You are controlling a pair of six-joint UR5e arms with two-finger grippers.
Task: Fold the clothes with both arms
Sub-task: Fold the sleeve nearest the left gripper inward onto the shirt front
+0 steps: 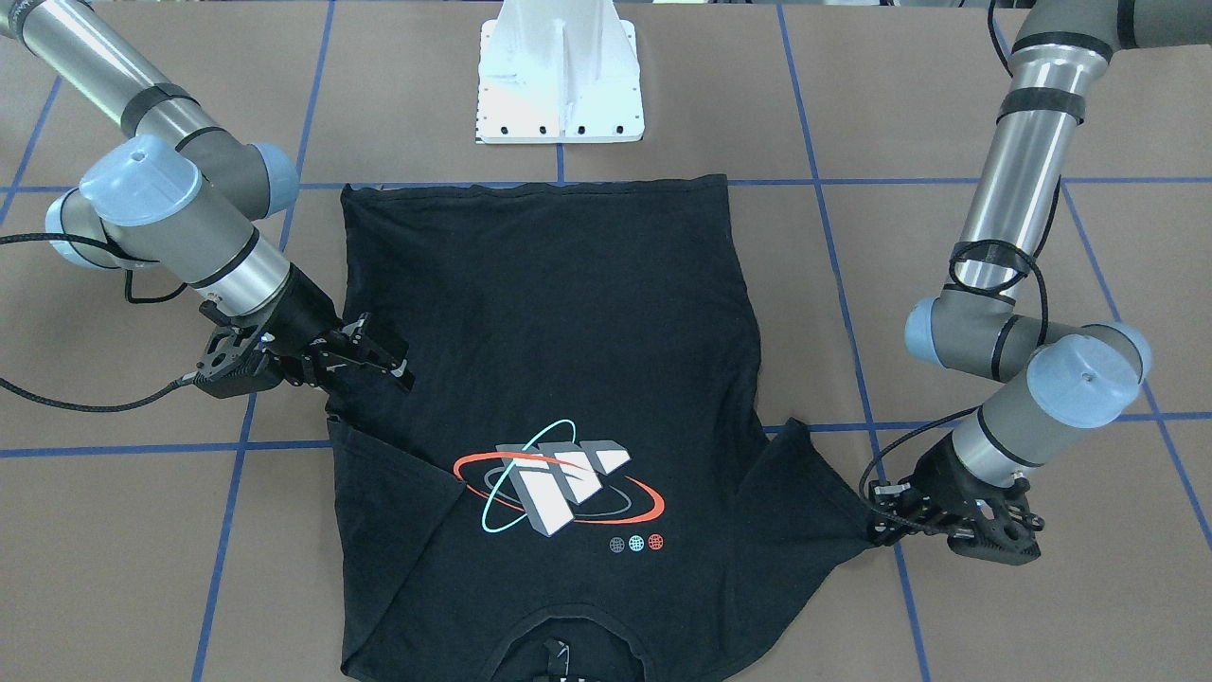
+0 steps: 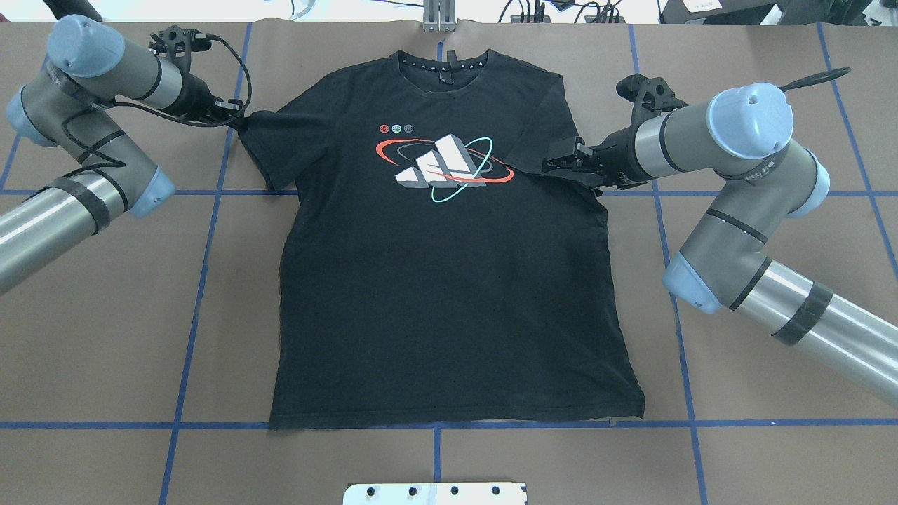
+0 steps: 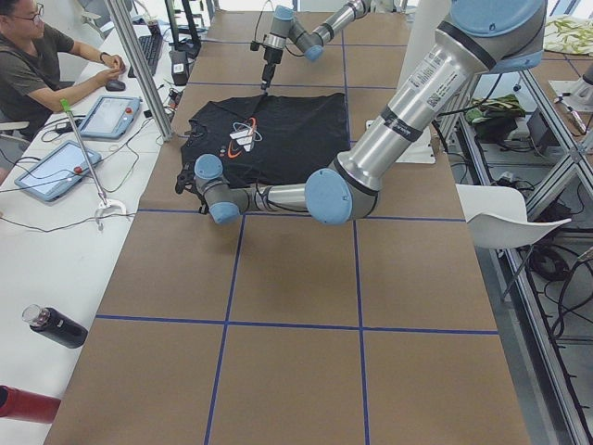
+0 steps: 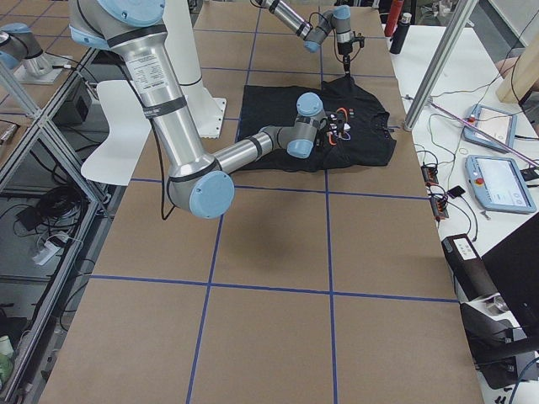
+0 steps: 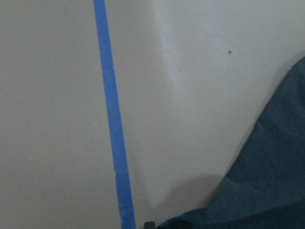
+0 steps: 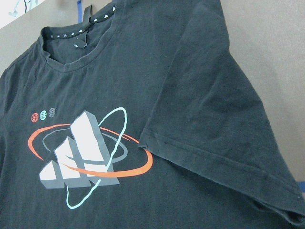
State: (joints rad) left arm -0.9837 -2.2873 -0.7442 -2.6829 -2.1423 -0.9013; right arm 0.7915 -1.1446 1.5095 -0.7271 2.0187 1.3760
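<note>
With left gripper jaws pinching the T-shirt sleeve and right gripper jaws hard to tell, you needed a low, taut inward carry.

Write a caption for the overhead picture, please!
Logo-up T-shirt lies flat; left gripper pinches one sleeve by its tip, right gripper is at the other sleeve, folded inward.
</note>
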